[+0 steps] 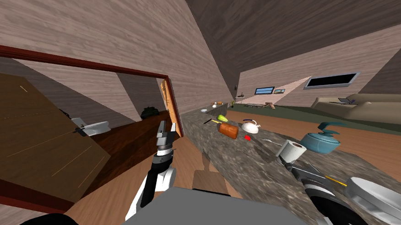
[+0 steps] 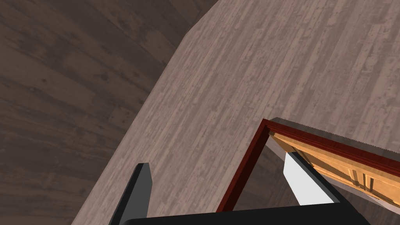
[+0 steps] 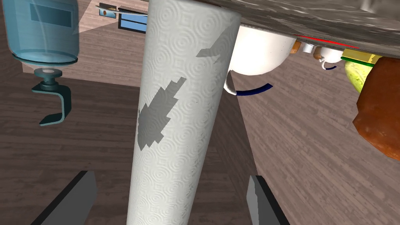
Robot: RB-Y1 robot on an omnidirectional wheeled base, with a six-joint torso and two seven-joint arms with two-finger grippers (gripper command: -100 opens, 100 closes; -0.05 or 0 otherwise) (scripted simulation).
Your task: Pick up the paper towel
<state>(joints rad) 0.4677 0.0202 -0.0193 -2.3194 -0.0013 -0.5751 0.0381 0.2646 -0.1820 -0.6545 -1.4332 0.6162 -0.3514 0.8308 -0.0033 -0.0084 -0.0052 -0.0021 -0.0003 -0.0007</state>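
The paper towel [image 1: 292,150] is a white embossed roll standing on the mottled stone counter [image 1: 247,173], right of my chest. In the right wrist view the paper towel [image 3: 179,117] fills the gap between the fingers, and both blades stand clear of its sides. My right gripper [image 3: 168,199] is open around the roll's near end; in the head view the right gripper [image 1: 288,161] sits just below the roll. My left gripper [image 1: 165,129] is raised over the wooden floor left of the counter, and in its own view the left gripper [image 2: 222,187] is open and holds nothing.
A teal lidded pot [image 1: 321,140] stands just right of the roll. Farther along the counter are a white kettle [image 1: 250,126], a brown loaf [image 1: 228,130] and a small red item [image 1: 247,138]. A grey round dish [image 1: 387,199] lies near my right arm. A red-framed doorway [image 1: 173,107] opens on the left.
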